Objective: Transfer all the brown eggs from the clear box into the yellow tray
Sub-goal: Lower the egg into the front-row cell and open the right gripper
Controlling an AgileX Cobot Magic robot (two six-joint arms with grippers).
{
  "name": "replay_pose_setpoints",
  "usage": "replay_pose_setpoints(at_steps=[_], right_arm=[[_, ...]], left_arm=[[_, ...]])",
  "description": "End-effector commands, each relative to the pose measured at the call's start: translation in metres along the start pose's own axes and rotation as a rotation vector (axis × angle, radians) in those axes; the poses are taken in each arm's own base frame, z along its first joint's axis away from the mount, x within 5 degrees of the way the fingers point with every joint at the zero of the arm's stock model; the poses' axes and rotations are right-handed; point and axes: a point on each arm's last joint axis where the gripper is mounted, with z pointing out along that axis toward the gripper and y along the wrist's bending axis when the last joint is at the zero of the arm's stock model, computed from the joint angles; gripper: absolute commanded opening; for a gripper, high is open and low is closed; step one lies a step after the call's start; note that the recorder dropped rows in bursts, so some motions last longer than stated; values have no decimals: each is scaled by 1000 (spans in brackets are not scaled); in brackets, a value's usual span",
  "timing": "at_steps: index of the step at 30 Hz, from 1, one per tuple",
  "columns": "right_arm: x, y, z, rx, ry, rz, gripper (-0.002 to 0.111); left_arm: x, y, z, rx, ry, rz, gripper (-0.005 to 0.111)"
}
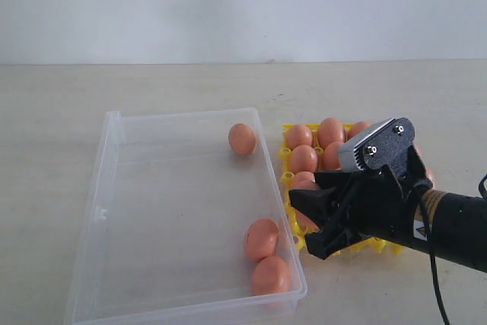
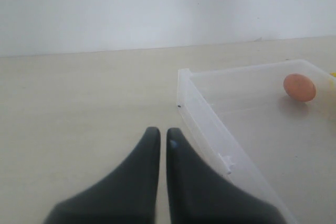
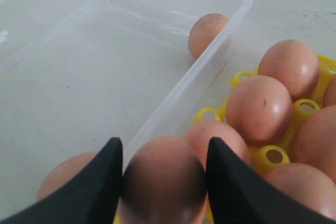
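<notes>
The clear box holds three brown eggs: one at its far right corner and two near its front right corner. Beside it on the right, the yellow tray carries several brown eggs. My right gripper hangs over the tray's near left part, shut on a brown egg that fills the gap between its fingers. Tray cups and seated eggs lie just beyond it. My left gripper is shut with nothing in it, over bare table beside the box's corner.
The box and tray stand on a pale beige table with a white wall behind. The right arm's black forearm reaches in from the right edge. The box wall runs close alongside the tray.
</notes>
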Motion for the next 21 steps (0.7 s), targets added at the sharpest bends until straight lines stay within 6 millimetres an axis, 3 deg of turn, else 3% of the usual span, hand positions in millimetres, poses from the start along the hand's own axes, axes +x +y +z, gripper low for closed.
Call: replay_pose_setpoints(at_steps=[1, 12, 21], right_arm=[[-1, 0, 0, 0, -9, -4, 0], [7, 0, 0, 7, 82, -19, 0], [5, 0, 0, 0, 58, -21, 1]], left_arm=[[1, 0, 0, 3, -5, 3, 4], [1, 0, 0, 3, -5, 3, 4], [1, 0, 0, 3, -5, 3, 4]])
